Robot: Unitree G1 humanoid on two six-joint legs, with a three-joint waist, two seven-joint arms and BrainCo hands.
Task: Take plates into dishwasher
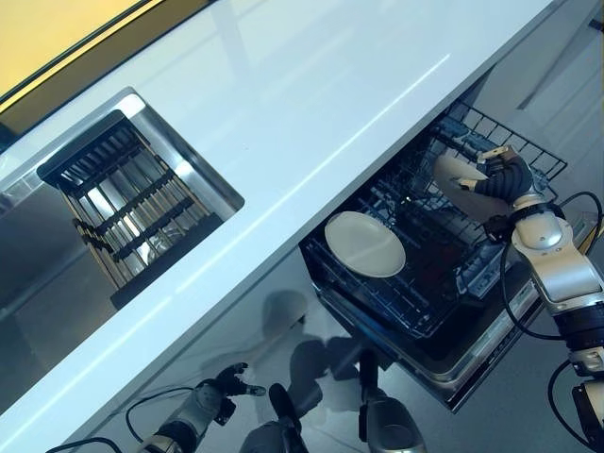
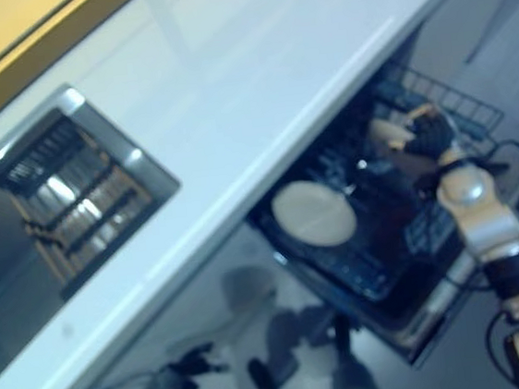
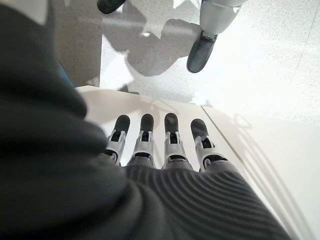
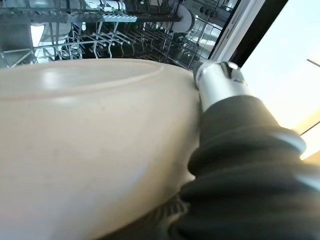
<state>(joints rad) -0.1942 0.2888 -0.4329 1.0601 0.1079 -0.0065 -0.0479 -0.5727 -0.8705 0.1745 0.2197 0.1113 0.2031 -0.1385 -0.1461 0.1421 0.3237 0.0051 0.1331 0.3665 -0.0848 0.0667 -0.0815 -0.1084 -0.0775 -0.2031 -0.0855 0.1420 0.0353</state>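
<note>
At lower left, the left hand point(image 1: 225, 385) is hanging with fingers point(image 3: 170, 142) straight, holding nothing. At center, one plate point(image 1: 364, 243) is lying in the dishwasher rack point(image 1: 444, 311). At right, the right hand point(image 1: 503, 176) is gripping another cream plate point(image 4: 85, 135), thumb point(image 4: 220, 82) curled on its rim, over the rack.

A sink point(image 1: 203, 179) with a rack point(image 1: 127, 203) in it sits in the worktop point(image 1: 311, 104) at left. The dishwasher basket point(image 1: 444, 283) stands out below the worktop at right, with one plate point(image 1: 364, 243) in it.
</note>
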